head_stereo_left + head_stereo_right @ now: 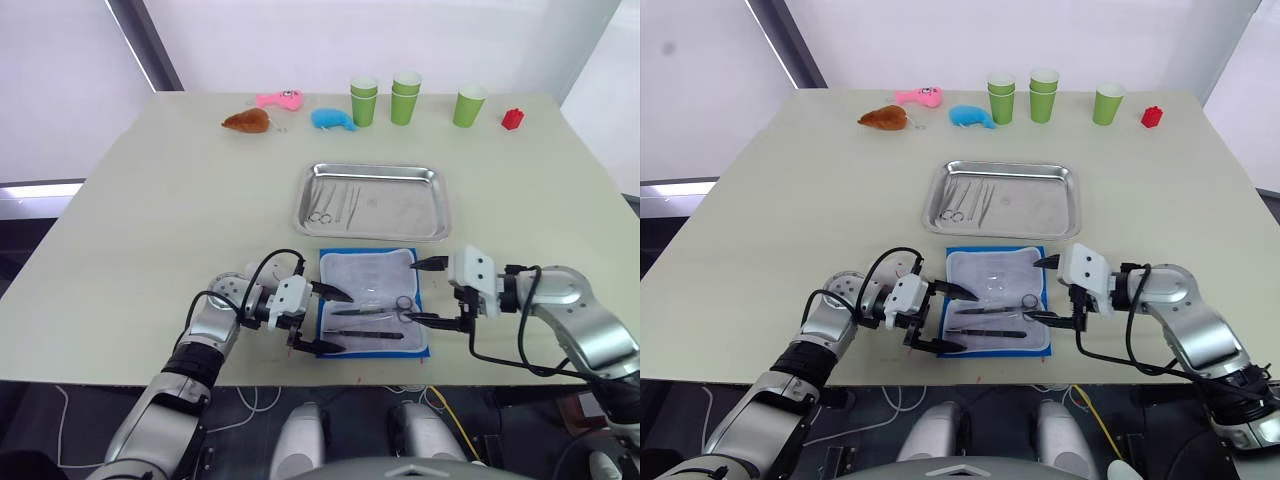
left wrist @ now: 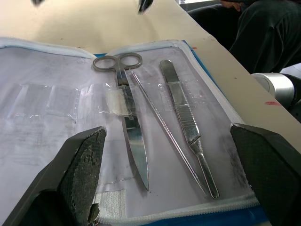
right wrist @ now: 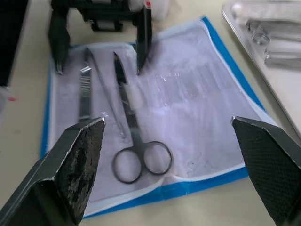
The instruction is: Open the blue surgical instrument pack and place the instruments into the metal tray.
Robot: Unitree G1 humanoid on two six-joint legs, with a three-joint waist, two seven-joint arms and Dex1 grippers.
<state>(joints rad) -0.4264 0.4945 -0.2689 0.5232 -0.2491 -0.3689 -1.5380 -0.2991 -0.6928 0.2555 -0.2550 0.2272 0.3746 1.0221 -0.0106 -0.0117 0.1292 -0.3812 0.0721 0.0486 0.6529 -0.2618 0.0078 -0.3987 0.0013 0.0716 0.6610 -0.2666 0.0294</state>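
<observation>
In the metal tray (image 1: 437,210), indistinct instruments (image 1: 335,203)

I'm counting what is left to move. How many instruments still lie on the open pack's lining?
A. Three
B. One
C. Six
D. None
A: on the open blue surgical instrument pack lie three instruments: scissors, a thin probe and a flat handle; others already lie in the metal tray.
</observation>
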